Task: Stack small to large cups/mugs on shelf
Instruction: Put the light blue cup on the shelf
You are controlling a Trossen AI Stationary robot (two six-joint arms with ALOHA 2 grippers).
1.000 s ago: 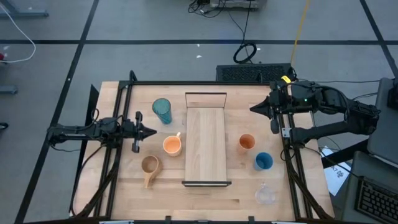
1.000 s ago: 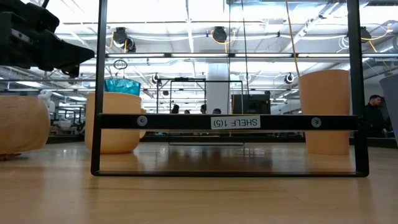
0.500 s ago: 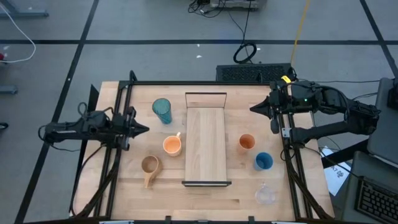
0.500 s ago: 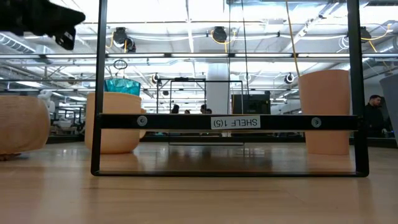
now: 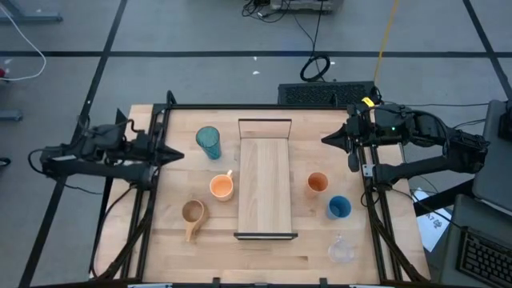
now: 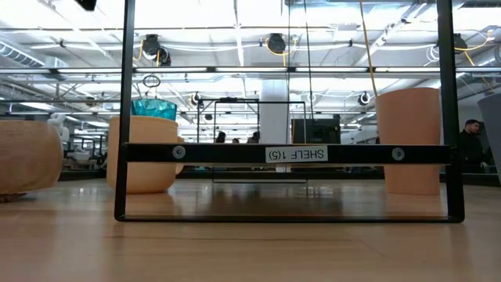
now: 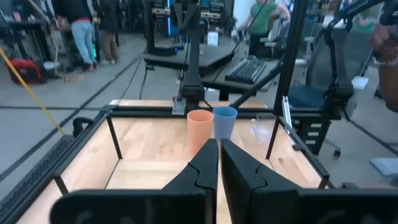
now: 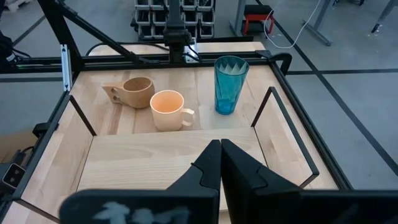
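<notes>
Wood shelf (image 5: 266,186) lies bare mid-table. Left gripper (image 5: 178,151) closed, empty, at left edge; teal tumbler (image 5: 209,142), orange mug (image 5: 221,187), tan mug (image 5: 192,213) left of shelf; orange cup (image 5: 318,184), blue cup (image 5: 339,207), clear glass (image 5: 342,250) right; right gripper (image 5: 326,139) closed, empty. Only low view shows the "SHELF" label (image 6: 296,154) and ceiling lights.

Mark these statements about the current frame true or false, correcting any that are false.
1. The shelf has no cups on it. True.
2. The teal tumbler sits on the right arm's side of the shelf. False: it stands on the left arm's side, with the orange mug and the tan mug.
3. The left end effector is shut on the teal tumbler. False: it is shut but holds nothing, hanging at the table's left edge.
4. The blue cup stands between the orange cup and the clear glass. True.
5. The right end effector is shut and holds nothing. True.
</notes>
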